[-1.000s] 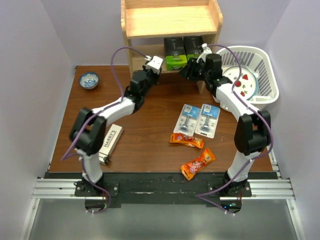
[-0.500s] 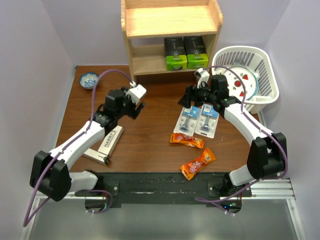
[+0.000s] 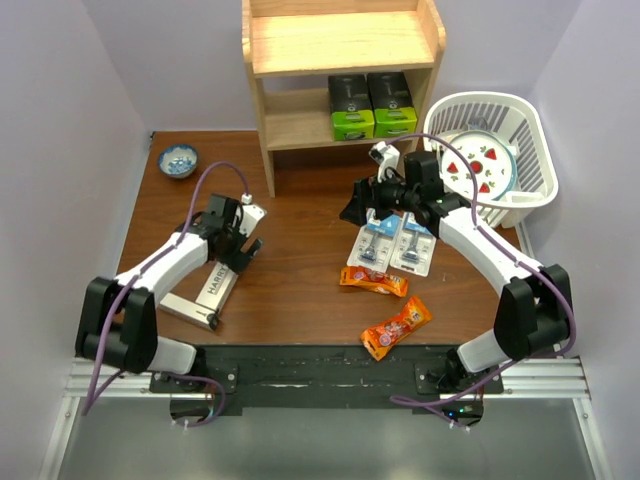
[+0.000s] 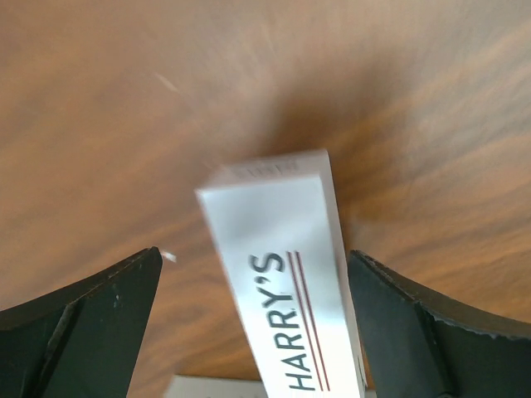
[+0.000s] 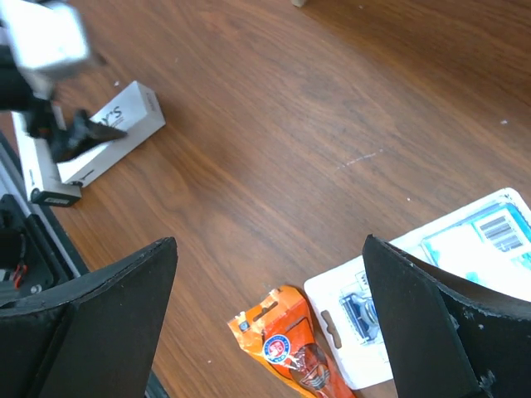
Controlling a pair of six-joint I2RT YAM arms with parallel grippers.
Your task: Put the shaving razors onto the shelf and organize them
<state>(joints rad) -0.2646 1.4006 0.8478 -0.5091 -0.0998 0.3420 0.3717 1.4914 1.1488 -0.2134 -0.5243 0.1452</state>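
The wooden shelf [image 3: 343, 40] stands at the back, with two black razor boxes with lime-green ends [image 3: 352, 108] [image 3: 392, 105] side by side on its lower board. The long white HARRY'S box [image 3: 212, 290] [image 4: 290, 282] lies flat at the near left. My left gripper [image 3: 247, 250] [image 4: 255, 257] hangs open over its far end, a gap on the left side only. Two clear blister cards [image 3: 375, 240] [image 3: 415, 243] lie mid-table. My right gripper [image 3: 353, 210] [image 5: 270, 245] is open and empty above the table just left of them; one card [image 5: 365, 315] shows by its right finger.
Two orange snack packets [image 3: 373, 281] [image 3: 397, 327] lie near the cards; one packet [image 5: 286, 344] sits nearer the front. A white slatted basket [image 3: 530, 130] with a plate stands at the back right. A small blue bowl [image 3: 179, 160] sits at the back left.
Both arms drew back from the shelf toward the near side and their jaws opened wide. The left came down over the HARRY'S box; the right moved over the table by the blister cards.
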